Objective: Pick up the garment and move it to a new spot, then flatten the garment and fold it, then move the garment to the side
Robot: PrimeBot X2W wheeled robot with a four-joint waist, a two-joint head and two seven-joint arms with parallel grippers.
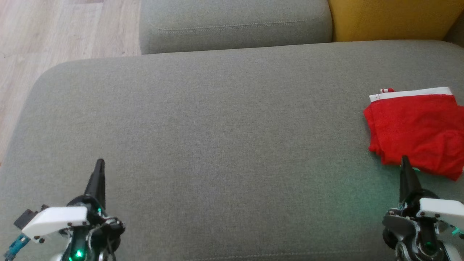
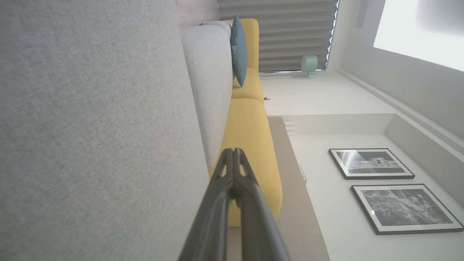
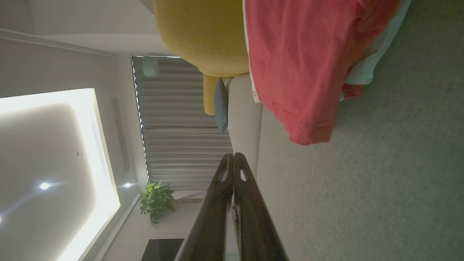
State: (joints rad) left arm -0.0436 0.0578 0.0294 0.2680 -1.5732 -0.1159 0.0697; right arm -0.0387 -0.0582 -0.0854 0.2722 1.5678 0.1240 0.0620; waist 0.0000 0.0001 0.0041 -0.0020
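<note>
garment: one, red with a white waistband along its far edge, folded and mildly creased, lay at 3 o'clock on the grey sofa seat. two pairs of fingers: left fingers at 7 o'clock and right fingers at 5 o'clock, each pair pressed together and grasping nothing. the right tips sat just beside the garment's near hem. one grey back cushion stood at 12 o'clock, one yellow cushion at 1 o'clock, wood floor at 10 o'clock.
</note>
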